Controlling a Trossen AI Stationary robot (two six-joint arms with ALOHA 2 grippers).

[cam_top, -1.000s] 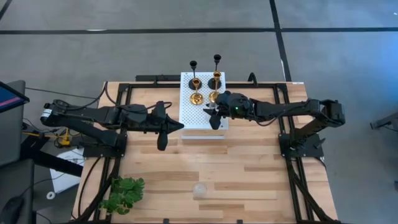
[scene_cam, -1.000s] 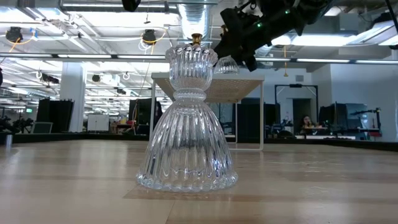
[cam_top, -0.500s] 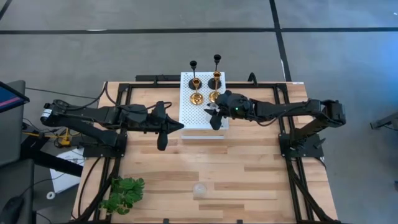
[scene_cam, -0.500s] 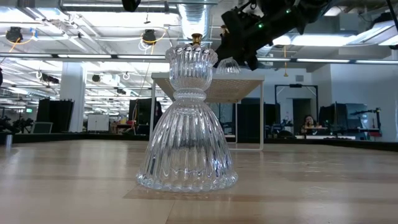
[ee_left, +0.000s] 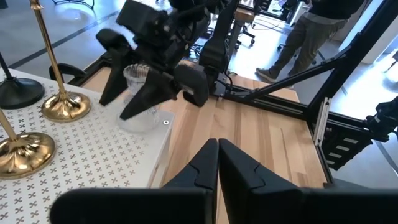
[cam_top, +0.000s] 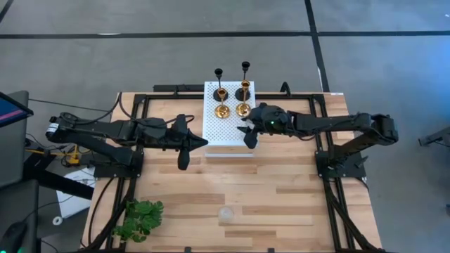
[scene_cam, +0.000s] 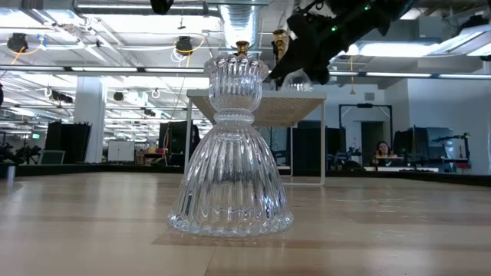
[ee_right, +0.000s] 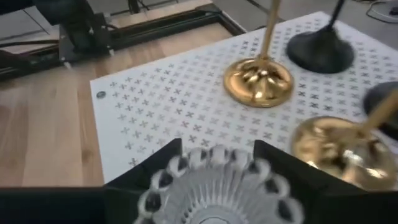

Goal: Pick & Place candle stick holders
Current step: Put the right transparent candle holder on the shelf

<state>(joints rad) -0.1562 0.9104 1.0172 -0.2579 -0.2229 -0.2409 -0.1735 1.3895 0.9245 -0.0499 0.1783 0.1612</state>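
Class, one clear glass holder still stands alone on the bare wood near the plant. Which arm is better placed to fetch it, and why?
Probably the left. The left pincer is shut, empty and nearer the glass holder on the wood. The right pincer stands open around the other glass holder on the white board.

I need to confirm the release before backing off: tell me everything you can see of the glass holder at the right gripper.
The clear glass holder is low, ribbed and scalloped at its rim. It stands upright on the white perforated board, near the board's edge on the right arm's side, apart from the gold holders. The right gripper straddles it with fingers spread; whether they touch the glass cannot be told.
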